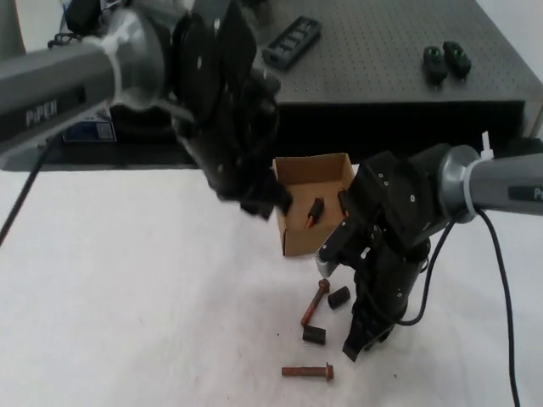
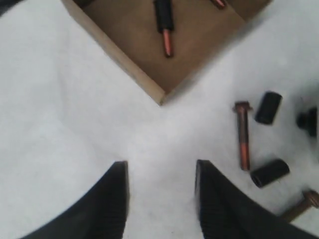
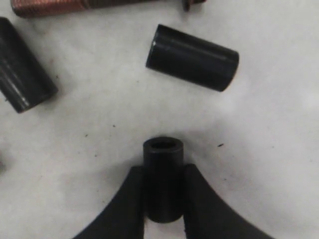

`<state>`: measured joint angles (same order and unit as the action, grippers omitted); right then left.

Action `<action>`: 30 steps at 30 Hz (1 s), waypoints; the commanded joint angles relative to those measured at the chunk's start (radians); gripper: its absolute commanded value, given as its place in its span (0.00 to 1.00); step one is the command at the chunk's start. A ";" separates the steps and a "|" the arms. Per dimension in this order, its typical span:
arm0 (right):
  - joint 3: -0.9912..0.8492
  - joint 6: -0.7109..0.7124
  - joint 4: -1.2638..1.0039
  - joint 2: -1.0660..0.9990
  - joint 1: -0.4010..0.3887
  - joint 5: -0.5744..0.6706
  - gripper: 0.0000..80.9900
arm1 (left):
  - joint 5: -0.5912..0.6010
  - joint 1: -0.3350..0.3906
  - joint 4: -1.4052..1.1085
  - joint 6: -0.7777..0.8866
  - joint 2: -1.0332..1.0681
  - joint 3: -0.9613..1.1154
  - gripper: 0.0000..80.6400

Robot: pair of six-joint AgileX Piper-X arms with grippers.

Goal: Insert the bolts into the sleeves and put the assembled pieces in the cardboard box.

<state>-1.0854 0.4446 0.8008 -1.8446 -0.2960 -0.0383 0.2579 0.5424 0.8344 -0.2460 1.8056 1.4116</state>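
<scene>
- White table (image 1: pixel 127 297): carries every item.
- Cardboard box (image 1: pixel 301 236): toward the table's far edge, with two sleeved bolts (image 2: pixel 163 20) inside.
- Left gripper (image 2: pixel 160 172): fingers spread, holding nothing, above the table just beside a box corner.
- Right gripper (image 3: pixel 163 172): clamped on a black sleeve (image 3: pixel 163 154), toward the near edge.
- Copper bolts (image 1: pixel 307 370) and loose sleeves (image 1: pixel 338 297): lying by the near edge, beside the right gripper.

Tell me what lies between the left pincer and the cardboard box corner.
Only bare white cloth between the open left pincer and the cardboard box, per the left wrist view; bolts and sleeves lie aside.
</scene>
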 commanded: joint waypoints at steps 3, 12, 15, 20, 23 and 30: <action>-0.004 -0.020 -0.033 -0.017 0.005 -0.011 0.02 | 0.053 0.025 -0.019 -0.128 -0.011 -0.052 0.39; 0.138 -0.230 -0.065 0.223 0.087 0.159 0.03 | 0.081 0.232 0.028 -0.331 0.004 -0.100 0.39; 0.227 -0.266 -0.072 0.361 0.131 0.167 0.03 | 0.079 0.313 0.018 -0.353 0.004 -0.100 0.39; 0.345 -0.304 -0.046 0.590 0.237 0.187 0.03 | 0.050 0.420 -0.001 -0.428 0.040 -0.100 0.39; 0.379 -0.304 -0.043 0.688 0.289 0.188 0.03 | 0.006 0.464 0.001 -0.428 0.077 -0.100 0.39; 0.397 -0.304 -0.033 0.817 0.368 0.207 0.03 | -0.001 0.526 -0.018 -0.428 0.144 -0.098 0.39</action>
<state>-0.6889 0.1462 0.7643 -1.0560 0.0524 0.1439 0.2665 1.0533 0.8292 -0.6615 1.9392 1.3124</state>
